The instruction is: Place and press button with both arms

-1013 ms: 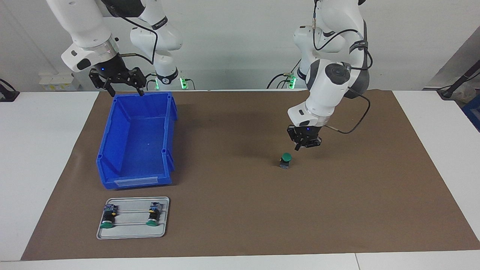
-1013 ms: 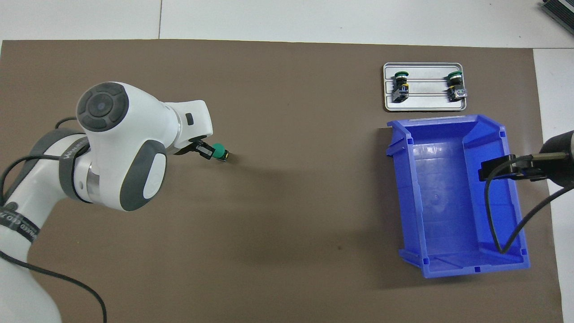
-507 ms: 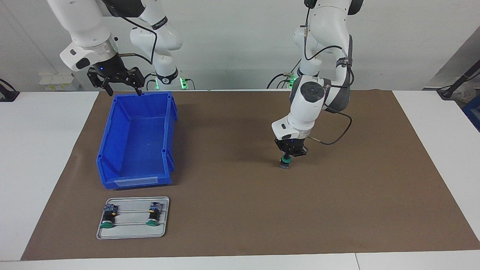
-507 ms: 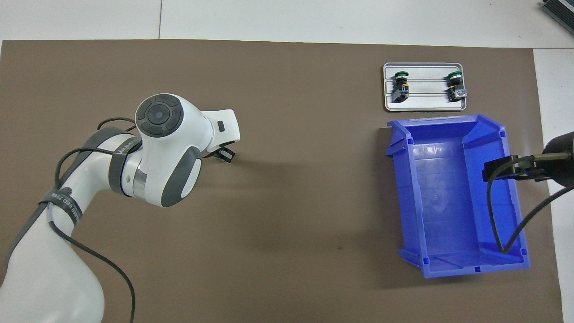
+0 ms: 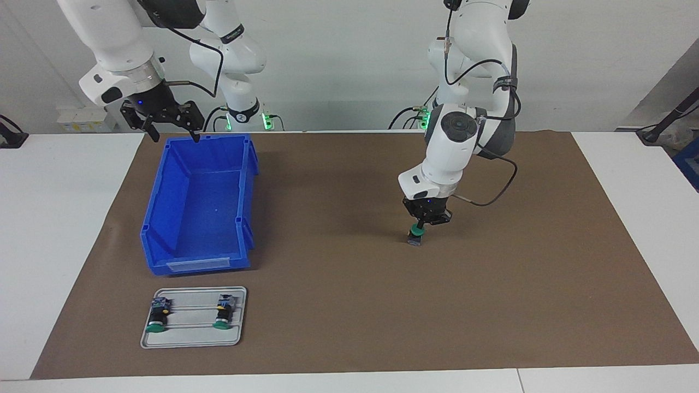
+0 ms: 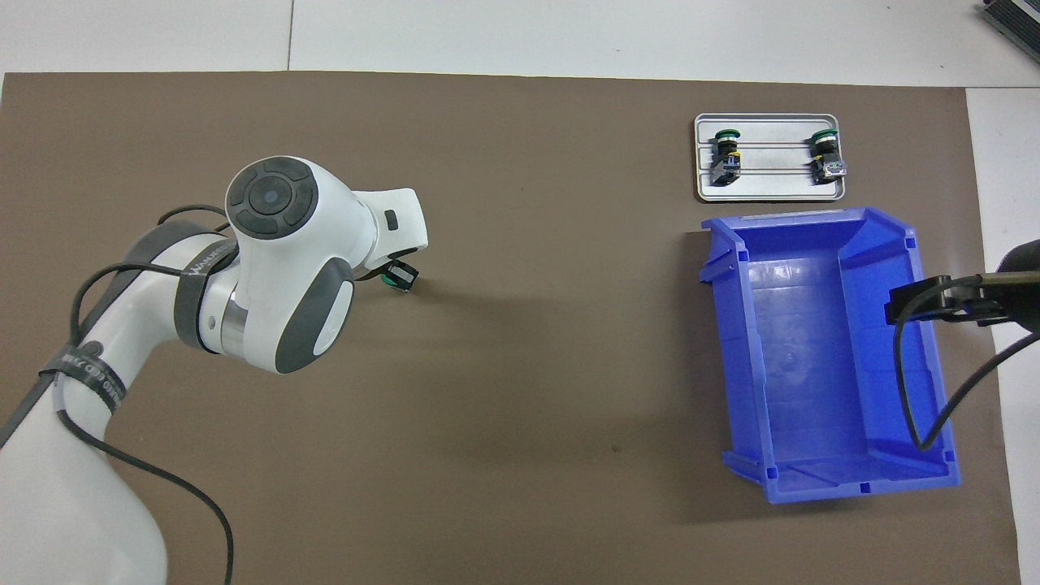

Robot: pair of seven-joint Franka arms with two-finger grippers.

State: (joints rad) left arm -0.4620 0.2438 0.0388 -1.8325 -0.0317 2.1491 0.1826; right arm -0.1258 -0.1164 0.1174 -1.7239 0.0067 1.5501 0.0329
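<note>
White desk [image 5: 65, 229] surface carries a large brown mat [image 5: 349, 305] that covers most of the working area; a pale wall closes the background.

On the mat, toward the left arm's end of the desk, the small push-button with a round green cap on a short black body [image 5: 416, 236] stands upright. The left gripper [image 5: 420, 226] is directly over it, fingertips brought together and pointing down onto the green cap; it presses rather than holds. Contact appears made in the facing view, though the exact meeting point is too small to confirm. In the overhead view the left gripper's black tip covers nearly all of the button [image 6: 396, 278]; only a sliver of green and a dark edge show beside it.

The right gripper [image 5: 170, 133] waits in the air over the robot-side rim of the open blue plastic bin [image 5: 164, 218], jaws spread wide and empty. In the overhead view it is cut off at the frame edge; only a black part and its cable show over the bin [image 6: 735, 341].

Farther from the robots than the bin, just beside it, a flat grey metal tray [image 5: 191, 338] holds two more green-capped buttons lying on their sides, one [image 5: 157, 316] toward the right arm's end, the other [image 5: 223, 315] beside it. Markings on their bodies cannot be read reliably.
</note>
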